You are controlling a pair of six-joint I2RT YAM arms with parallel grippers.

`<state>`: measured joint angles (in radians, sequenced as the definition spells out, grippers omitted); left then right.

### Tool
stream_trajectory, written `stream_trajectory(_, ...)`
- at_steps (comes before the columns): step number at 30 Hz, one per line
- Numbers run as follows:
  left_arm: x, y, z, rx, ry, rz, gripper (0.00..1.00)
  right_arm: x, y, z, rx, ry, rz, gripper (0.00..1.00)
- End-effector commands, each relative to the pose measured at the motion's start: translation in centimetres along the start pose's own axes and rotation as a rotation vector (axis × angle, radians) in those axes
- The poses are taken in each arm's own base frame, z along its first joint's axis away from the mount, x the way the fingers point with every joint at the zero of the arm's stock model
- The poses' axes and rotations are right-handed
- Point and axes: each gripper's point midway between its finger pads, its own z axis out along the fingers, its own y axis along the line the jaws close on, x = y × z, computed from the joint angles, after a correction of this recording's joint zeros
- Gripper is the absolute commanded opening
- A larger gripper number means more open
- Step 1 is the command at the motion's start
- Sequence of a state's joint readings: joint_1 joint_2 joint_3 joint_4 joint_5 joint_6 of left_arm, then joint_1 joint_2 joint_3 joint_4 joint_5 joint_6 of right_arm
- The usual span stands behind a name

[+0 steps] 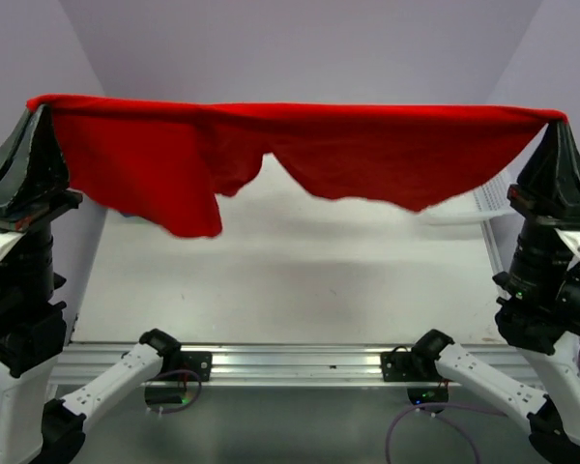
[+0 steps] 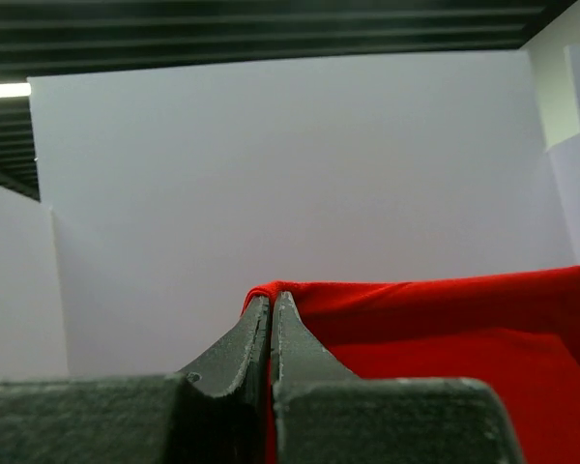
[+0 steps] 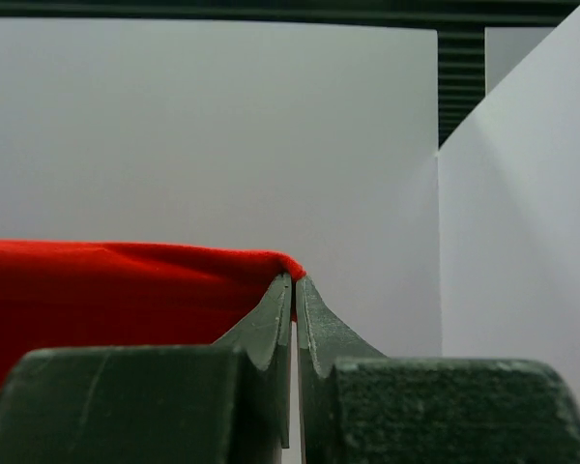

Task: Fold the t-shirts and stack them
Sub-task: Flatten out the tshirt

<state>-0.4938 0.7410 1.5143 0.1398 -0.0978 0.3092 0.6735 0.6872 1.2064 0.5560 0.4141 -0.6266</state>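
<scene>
Left jaws and right jaws were each pinched tight on a top corner of the red t-shirt (image 1: 300, 155), holding it stretched high above the table (image 1: 290, 280). Its hanging cloth screened the table's far side and part of a white mesh basket (image 1: 490, 198) at right.

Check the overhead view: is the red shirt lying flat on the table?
No, the red t-shirt hangs stretched in mid-air between the left gripper and right gripper.
</scene>
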Motion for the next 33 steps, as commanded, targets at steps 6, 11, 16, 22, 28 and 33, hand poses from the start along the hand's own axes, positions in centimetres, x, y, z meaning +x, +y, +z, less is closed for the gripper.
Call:
stream_trajectory(6, 1.8, -0.7, 1.5, 0.026, 0.033, -0.004, 0.00, 4.5, 2.7, 2.1, 0.008, 0.138, -0.047, 0.00)
stream_trajectory(11, 12.7, 0.1, 2.0, -0.099, 0.266, 0.051, 0.00, 13.5, 4.7, 1.9, 0.109, 0.434, -0.180, 0.00)
stream_trajectory(16, 24.7, 0.1, -0.5, -0.190, 0.515, 0.123, 0.00, 24.0, 8.7, -1.5, 0.098, 0.698, -0.315, 0.00)
stream_trajectory(22, 37.6, -1.0, -5.4, -0.191, 0.730, 0.118, 0.00, 34.8, 9.9, -6.8, 0.089, 0.936, -0.415, 0.00)
stream_trajectory(28, 48.0, -1.3, -10.3, -0.182, 0.920, 0.137, 0.00, 42.8, 7.5, -9.7, 0.148, 1.069, -0.490, 0.00)
stream_trajectory(33, 51.1, -1.2, -10.5, -0.187, 0.934, 0.135, 0.00, 49.1, 5.9, -10.9, 0.185, 1.132, -0.538, 0.00)
